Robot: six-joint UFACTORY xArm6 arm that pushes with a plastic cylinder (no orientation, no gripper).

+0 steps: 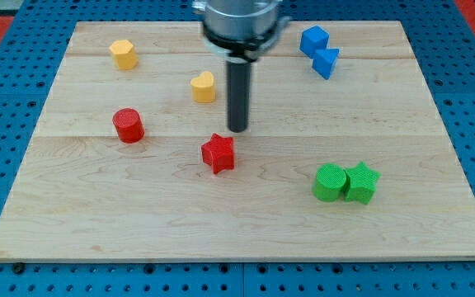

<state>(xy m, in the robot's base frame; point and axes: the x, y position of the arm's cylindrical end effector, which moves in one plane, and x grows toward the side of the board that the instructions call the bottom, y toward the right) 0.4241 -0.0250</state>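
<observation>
My tip (237,129) stands near the middle of the wooden board (97,231), just above and to the right of the red star block (218,153), with a small gap between them. A yellow heart-shaped block (204,86) lies up and to the left of the rod. A red cylinder (128,125) sits further left. A yellow hexagonal block (124,54) is at the upper left.
At the view's top right a blue cube (313,39) touches a blue triangular block (326,62). Lower right, a green cylinder (330,182) touches a green star block (361,182). Blue pegboard surrounds the board.
</observation>
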